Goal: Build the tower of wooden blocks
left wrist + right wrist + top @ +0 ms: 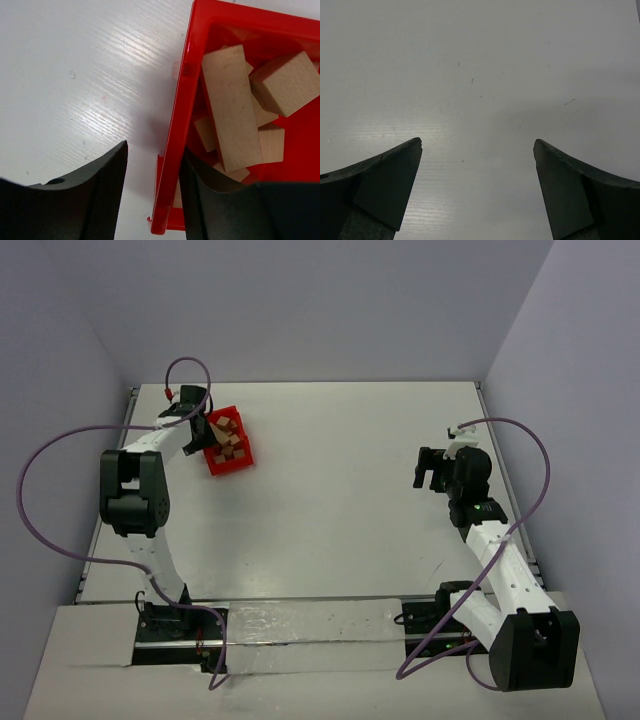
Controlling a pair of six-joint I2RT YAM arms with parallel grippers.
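Note:
Several light-tan wood blocks (pixel 230 438) lie jumbled in a red plastic bin (pixel 241 463) at the back left of the table. In the left wrist view a long flat block (pixel 232 107) leans over smaller ones, with a chunky block (pixel 287 82) beside it. My left gripper (pixel 205 425) (pixel 155 147) straddles the bin's left wall (pixel 177 135): one finger is inside against the wall, and the other is outside with a strip of table between it and the wall. Over bare table at the right, my right gripper (pixel 428 468) (pixel 478 142) is wide open and holds nothing.
The white table (pixel 340 500) is walled in by grey panels on three sides. Purple cables loop from both arms. The arm bases sit at the near edge on a taped strip.

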